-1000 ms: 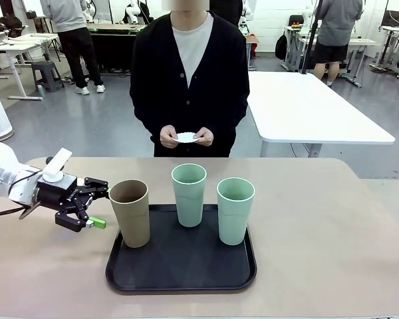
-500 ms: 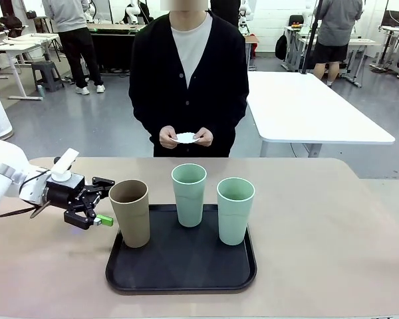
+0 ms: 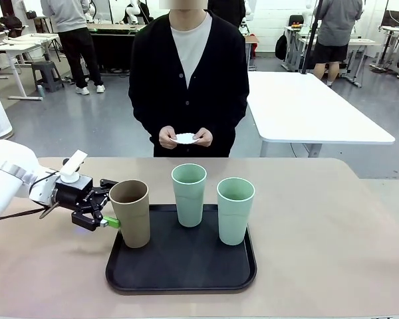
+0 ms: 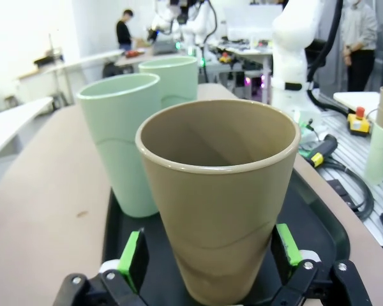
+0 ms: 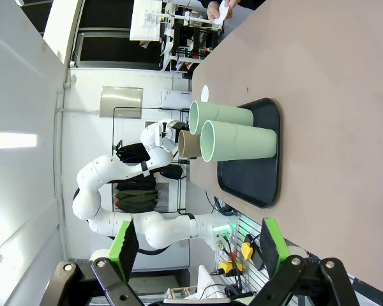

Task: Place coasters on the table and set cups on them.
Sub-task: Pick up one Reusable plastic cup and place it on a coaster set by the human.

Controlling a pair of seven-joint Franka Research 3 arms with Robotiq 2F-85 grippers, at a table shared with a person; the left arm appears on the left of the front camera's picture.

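Closes in from 9 o'clock over the last second, carrying the left gripper (image 3: 111,203) from just short of the tan cup (image 3: 130,212) to straddling its lower half. Jaws spread wide and not clamped, one green pad (image 4: 133,254) on each side of the cup wall in the left wrist view, with a clear gap at the one and the other just beside the wall. Leaves the tan cup upright at 9 o'clock on the black tray (image 3: 179,276), in the same spot as before. Keeps the far mint cup (image 3: 188,194) upright at 12 o'clock on the tray and the near mint cup (image 3: 235,209) upright at 3 o'clock, neither shifted. Keeps the tray on the beige table (image 3: 332,232), toward its 6 o'clock edge. Holds a white coaster (image 3: 185,138) in the person's hands (image 3: 168,137) at 12 o'clock, beyond the table's far edge, unchanged from a second ago. Shows the right gripper (image 5: 195,245) with jaws released, nothing between them, well apart from the cups.
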